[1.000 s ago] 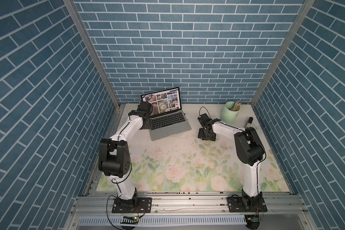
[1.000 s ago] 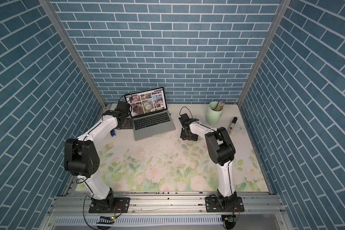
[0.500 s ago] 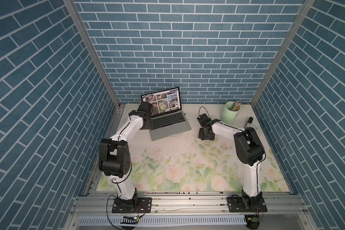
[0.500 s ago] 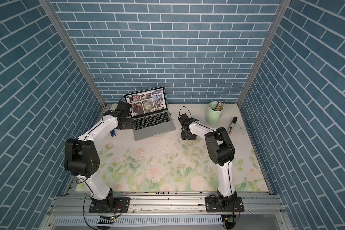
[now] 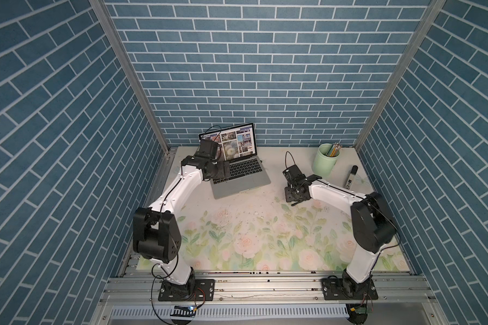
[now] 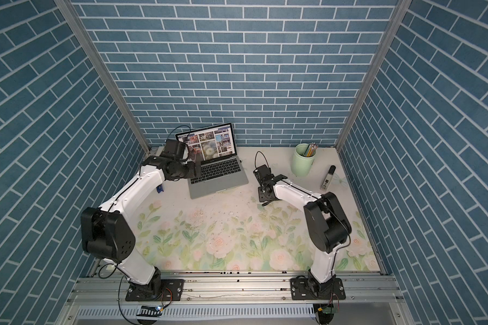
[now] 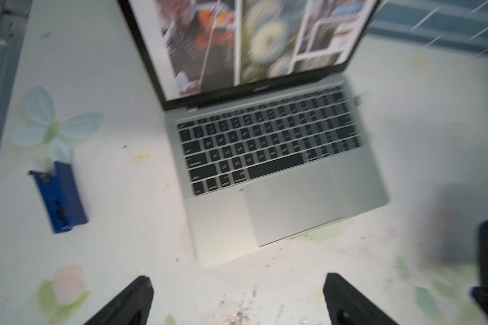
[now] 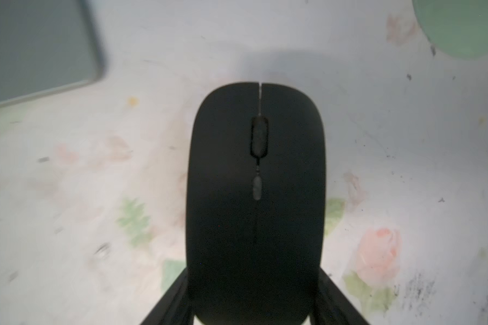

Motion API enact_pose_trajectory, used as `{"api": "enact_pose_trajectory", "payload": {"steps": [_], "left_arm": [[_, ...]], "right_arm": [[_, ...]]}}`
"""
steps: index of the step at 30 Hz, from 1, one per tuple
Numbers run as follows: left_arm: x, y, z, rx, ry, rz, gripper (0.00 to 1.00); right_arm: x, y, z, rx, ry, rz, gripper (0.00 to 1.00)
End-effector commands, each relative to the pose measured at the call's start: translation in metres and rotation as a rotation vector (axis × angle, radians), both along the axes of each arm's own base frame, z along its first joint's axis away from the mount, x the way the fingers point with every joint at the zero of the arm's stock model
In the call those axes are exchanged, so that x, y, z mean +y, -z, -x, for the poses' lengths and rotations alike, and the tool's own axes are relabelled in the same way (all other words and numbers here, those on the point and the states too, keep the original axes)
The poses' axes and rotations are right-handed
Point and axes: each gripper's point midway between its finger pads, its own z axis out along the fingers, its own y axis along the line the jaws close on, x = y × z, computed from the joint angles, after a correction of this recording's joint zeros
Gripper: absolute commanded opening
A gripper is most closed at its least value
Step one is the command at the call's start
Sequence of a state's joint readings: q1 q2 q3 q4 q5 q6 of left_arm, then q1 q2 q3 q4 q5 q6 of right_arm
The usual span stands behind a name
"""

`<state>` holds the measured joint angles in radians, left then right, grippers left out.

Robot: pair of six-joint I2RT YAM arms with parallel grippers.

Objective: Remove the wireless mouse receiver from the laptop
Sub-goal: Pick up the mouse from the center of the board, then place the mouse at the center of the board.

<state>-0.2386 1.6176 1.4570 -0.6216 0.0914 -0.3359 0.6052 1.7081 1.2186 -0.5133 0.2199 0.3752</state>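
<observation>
Find the receiver [image 7: 357, 100] as a tiny black stub on the right edge of the laptop [image 7: 290, 202], up by the hinge corner, plugged in. Lies flat, long axis crosswise to that edge, free end pointing away from the keyboard toward the robot's right. Too blurred for finer detail

For the laptop: open at the back of the mat [image 7: 119, 247], left of centre, lid up, screen facing the front, wide side running left to right with a slight twist

By count: one receiver, one laptop, one mouse [image 8: 255, 183], one blue clip [image 7: 58, 197], one green cup [image 5: 325, 166] with pencils, one marker [image 5: 350, 177], two grippers

On the left gripper [image 7: 237, 284]: spread wide, pinching nothing, hovering by the laptop's left front, well apart from the receiver

On the right gripper [image 8: 254, 281]: pressed against both flanks of the mouse at its rear, between laptop and cup, away from the receiver
</observation>
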Motion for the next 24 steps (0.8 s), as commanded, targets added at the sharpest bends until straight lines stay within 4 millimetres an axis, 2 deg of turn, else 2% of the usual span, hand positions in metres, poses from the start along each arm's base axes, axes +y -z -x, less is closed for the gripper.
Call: {"api": "enact_pose_trajectory", "payload": {"steps": [1,4,6,11,18,24], "left_arm": [[-0.053,-0.027,0.004,-0.069,0.124,0.277,0.99],[-0.091,-0.039,0.01,-0.109,0.202,0.406,1.0],[-0.119,-0.044,0.015,-0.119,0.25,0.473,1.0],[-0.165,-0.047,0.019,-0.112,0.276,0.571,1.0],[-0.189,-0.048,0.018,-0.104,0.241,0.658,1.0],[-0.208,-0.026,0.028,-0.023,0.257,0.666,1.0]], "right_arm": [[0.034,-0.058,0.013,-0.139,-0.258,-0.164,0.55],[0.052,-0.095,0.033,-0.211,-0.402,-0.297,0.56],[0.059,-0.112,0.041,-0.233,-0.462,-0.342,0.56],[0.069,-0.117,0.044,-0.213,-0.51,-0.356,0.56],[0.083,-0.118,0.042,-0.231,-0.525,-0.345,0.56],[0.092,-0.125,0.037,-0.259,-0.53,-0.347,0.56]]}}
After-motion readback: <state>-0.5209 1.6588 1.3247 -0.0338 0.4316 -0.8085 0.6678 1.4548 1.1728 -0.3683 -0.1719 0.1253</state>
